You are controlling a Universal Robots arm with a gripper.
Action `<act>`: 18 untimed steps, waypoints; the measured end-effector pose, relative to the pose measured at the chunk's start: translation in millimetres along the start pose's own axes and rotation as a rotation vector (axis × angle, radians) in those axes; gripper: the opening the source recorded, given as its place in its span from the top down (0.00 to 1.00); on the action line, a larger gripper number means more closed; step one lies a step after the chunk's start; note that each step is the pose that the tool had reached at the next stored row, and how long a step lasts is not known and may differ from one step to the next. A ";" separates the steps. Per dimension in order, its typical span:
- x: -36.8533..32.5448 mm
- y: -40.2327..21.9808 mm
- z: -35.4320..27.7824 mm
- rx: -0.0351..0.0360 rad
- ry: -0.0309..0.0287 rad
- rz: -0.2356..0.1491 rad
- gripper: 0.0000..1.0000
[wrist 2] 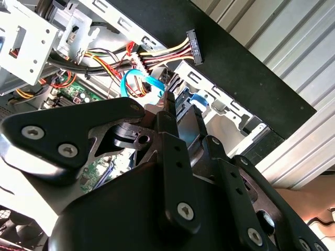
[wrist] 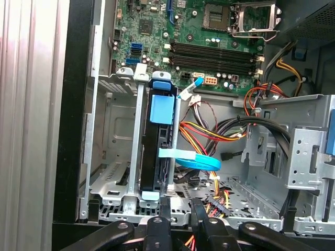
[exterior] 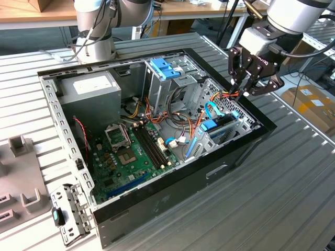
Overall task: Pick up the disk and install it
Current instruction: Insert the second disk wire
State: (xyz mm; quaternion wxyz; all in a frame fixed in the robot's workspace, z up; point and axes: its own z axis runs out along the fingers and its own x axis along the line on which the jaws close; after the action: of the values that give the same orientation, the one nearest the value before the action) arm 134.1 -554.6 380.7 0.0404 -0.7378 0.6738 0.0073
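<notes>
Gripper [exterior: 246,90]: poised over the far corner of the open computer case [exterior: 172,206], above the drive bay [exterior: 230,128] at the exterior view's right. Its fingers [exterior: 235,78] are part open, tips just over a bundle of red, orange and yellow cables [exterior: 227,95]; nothing is seen clamped between them.

Disk [wrist: 157,151]: in the first wrist view it stands on edge inside the metal bay frame [wrist: 112,157], between two upright rails, a blue plastic tab [wrist: 160,109] on its upper edge. A flat light-blue ribbon cable [wrist: 191,159] runs from beside the disk toward the case interior. The gripper's fingertips [wrist: 178,230] sit just clear of the bay's near rim, apart from the disk.

The second wrist view shows a black connector [wrist 2: 190,47] on yellow and red wires lying against the black case wall, which the other views do not make plain.

Surroundings, relative to the case: motherboard [exterior: 136,151] on the floor, grey power supply [exterior: 91,91] with a white sticker in the far corner, and a metal cage with a blue top [exterior: 165,68] beside it. Loose cabling lies between the cage and the bay. A bracket [exterior: 70,212] lies outside the case on the slatted table [exterior: 293,198].

Writing: none legible enough to report.
</notes>
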 end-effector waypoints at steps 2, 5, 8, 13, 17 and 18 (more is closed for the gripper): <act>0.0 0.0 -0.2 0.0000 -0.0002 0.000 0.70; -0.1 -0.1 -0.8 0.0001 -0.0001 0.000 0.70; -0.1 -0.1 -1.3 0.0000 0.0000 0.000 0.70; -0.1 -0.1 -1.3 0.0000 -0.0001 0.000 0.70; -0.4 -1.6 -1.3 -0.0001 -0.0001 -0.002 0.70; -0.4 -2.3 -1.3 -0.0002 0.0000 -0.003 0.70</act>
State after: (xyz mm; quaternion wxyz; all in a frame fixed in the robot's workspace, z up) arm 136.3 -554.1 382.1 0.0403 -0.7388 0.6727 0.0073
